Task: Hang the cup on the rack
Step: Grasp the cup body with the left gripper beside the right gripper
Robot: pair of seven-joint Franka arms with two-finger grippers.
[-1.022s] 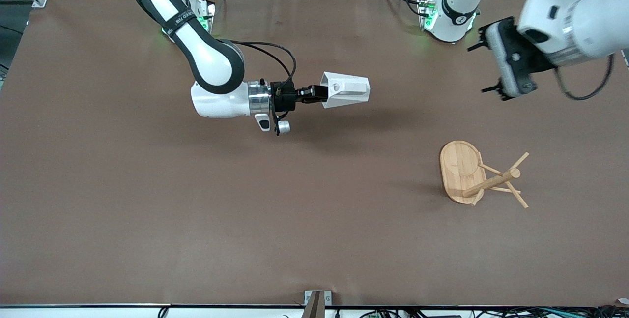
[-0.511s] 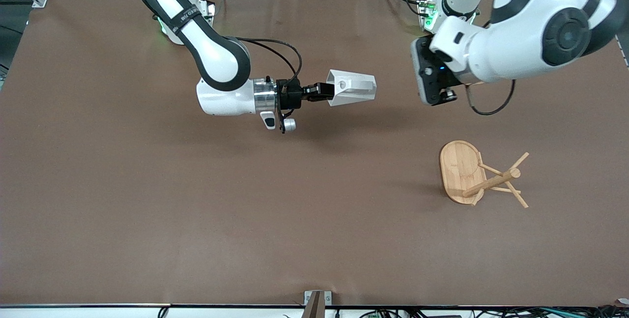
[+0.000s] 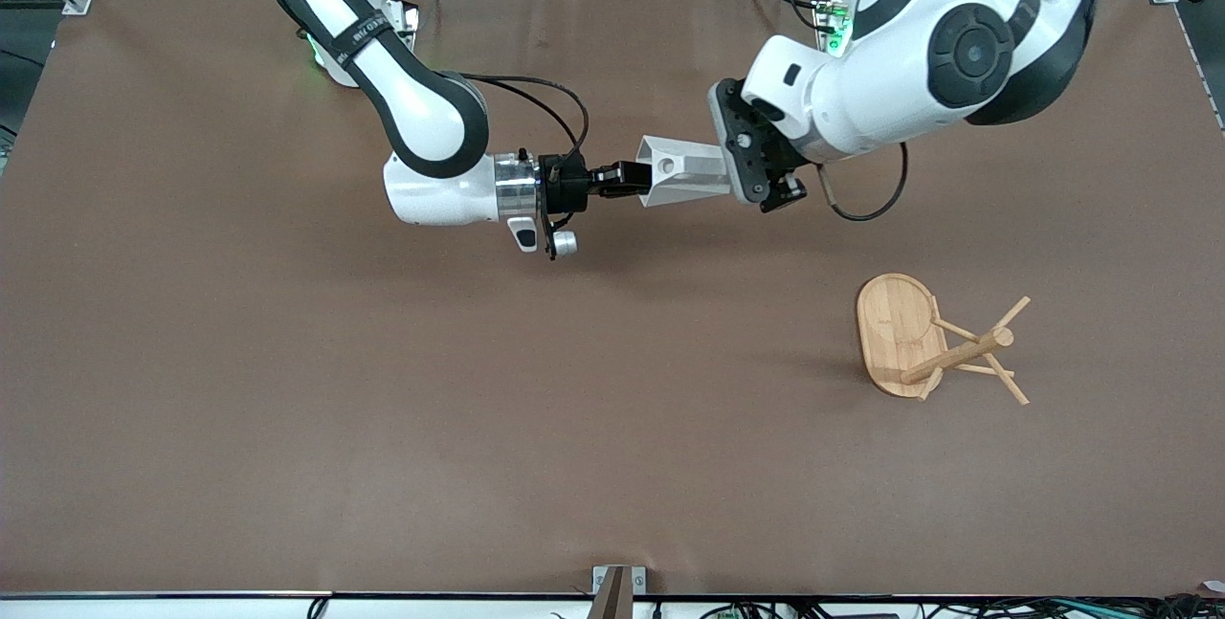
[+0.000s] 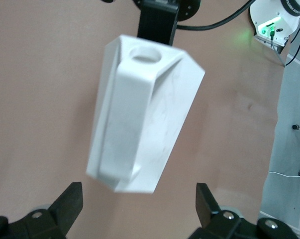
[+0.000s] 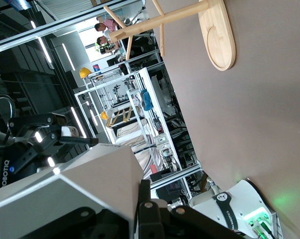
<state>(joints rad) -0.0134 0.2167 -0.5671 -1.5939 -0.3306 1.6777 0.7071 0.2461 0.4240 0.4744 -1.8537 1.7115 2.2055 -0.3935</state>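
Observation:
The white faceted cup hangs on its side in the air over the middle of the table. My right gripper is shut on the cup's rim wall, with one black finger pressed against that wall. The cup's handle with its round hole faces up. My left gripper is open at the cup's narrow base end. In the left wrist view the cup reaches just between the two spread fingertips without touching them. The bamboo rack stands upright toward the left arm's end, nearer to the front camera.
The brown table mat spreads bare around the rack. The rack's thin pegs stick out from its post. The rack's base also shows in the right wrist view. Both arm bases stand along the table's edge farthest from the front camera.
The left arm has swung in from its end of the table to the cup's base, jaws open. The right arm has shifted the cup slightly toward it and stays shut.

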